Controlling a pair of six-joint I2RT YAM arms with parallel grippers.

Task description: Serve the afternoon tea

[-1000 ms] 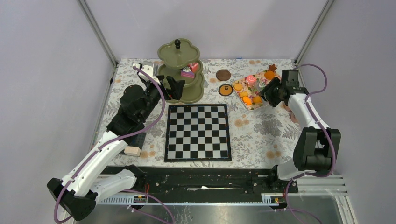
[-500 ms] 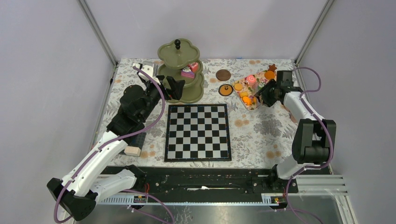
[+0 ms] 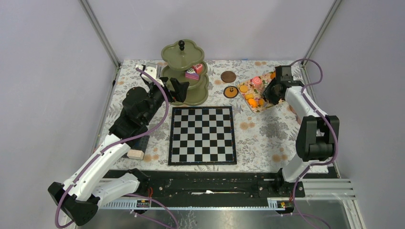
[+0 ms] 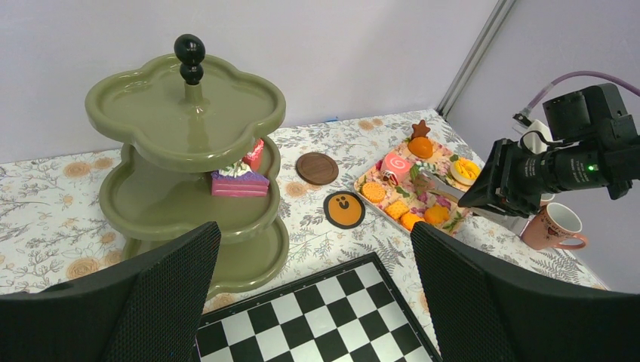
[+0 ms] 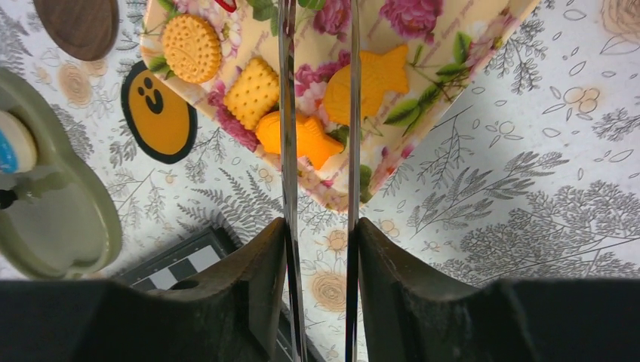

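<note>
The right wrist view's edges cut off the thin metal tongs (image 5: 285, 113) short of their tips, the flowered rectangular tray (image 5: 453, 38) and the olive-green scalloped stand (image 5: 75, 226).

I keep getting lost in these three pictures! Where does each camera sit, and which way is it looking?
Top external: high behind the arms, looking down at the table; both whole arms show.
Left wrist: on the left arm, looking across at the green stand; its own open black fingers frame the bottom.
Right wrist: on the right arm, looking down at the pastry tray; its fingers hold metal tongs.
Shared: both wrist views show the smiley orange coaster.
</note>
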